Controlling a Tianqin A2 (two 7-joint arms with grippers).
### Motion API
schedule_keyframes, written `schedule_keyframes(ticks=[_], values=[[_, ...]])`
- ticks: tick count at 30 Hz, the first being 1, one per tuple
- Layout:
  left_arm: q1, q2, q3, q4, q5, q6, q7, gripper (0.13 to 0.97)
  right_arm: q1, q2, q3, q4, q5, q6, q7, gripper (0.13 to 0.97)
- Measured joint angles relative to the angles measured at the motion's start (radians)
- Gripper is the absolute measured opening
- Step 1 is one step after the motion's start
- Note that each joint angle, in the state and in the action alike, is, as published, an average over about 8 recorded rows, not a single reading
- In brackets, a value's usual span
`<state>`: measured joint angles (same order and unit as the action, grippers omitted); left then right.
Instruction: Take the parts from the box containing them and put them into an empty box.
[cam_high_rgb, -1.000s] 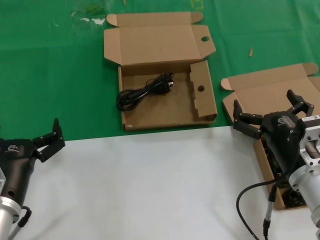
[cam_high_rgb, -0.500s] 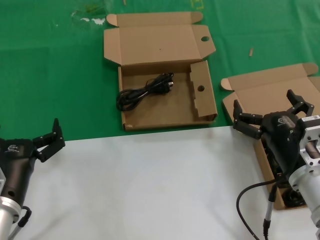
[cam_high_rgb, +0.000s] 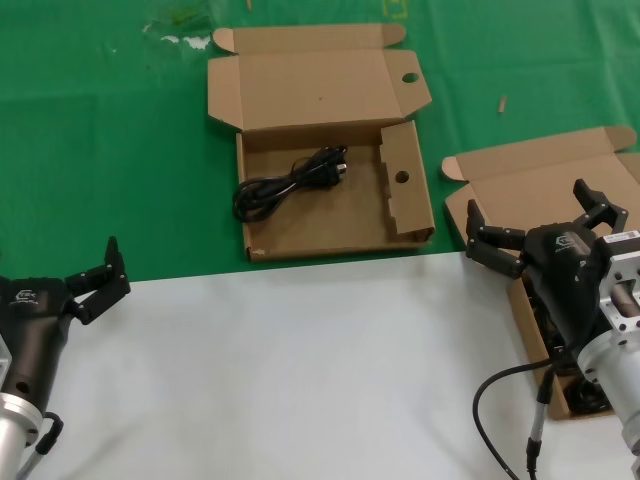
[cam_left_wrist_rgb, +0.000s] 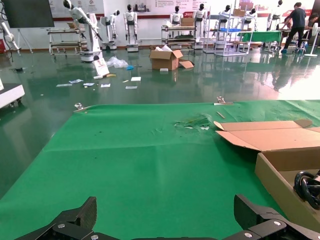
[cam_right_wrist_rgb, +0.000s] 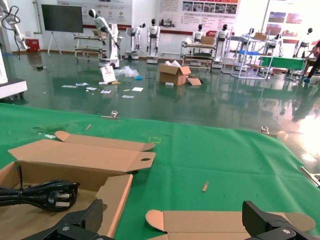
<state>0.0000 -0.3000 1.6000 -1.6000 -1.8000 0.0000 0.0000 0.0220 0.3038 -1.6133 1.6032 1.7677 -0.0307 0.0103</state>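
The holed mailer box lies open on the green cloth, with its partition at one side. One black coiled cable lies inside it. The plain-lidded box sits at the right, and my right arm hides most of it. Dark contents show at its near end. My right gripper is open and empty above this box. My left gripper is open and empty at the near left. The right wrist view shows the cable, the holed lid and the plain lid.
White cloth covers the near half of the table and green cloth the far half. A small scrap lies on the green cloth at the far right. The left wrist view shows the holed box's wall.
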Motion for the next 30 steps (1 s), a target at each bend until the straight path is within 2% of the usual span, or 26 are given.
schedule_keyframes(ticks=[30], values=[[0.000, 0.000, 0.000, 0.000, 0.000, 0.000, 0.000, 0.966, 0.000, 0.000, 0.000, 0.000, 0.000, 0.000, 0.000, 0.966]])
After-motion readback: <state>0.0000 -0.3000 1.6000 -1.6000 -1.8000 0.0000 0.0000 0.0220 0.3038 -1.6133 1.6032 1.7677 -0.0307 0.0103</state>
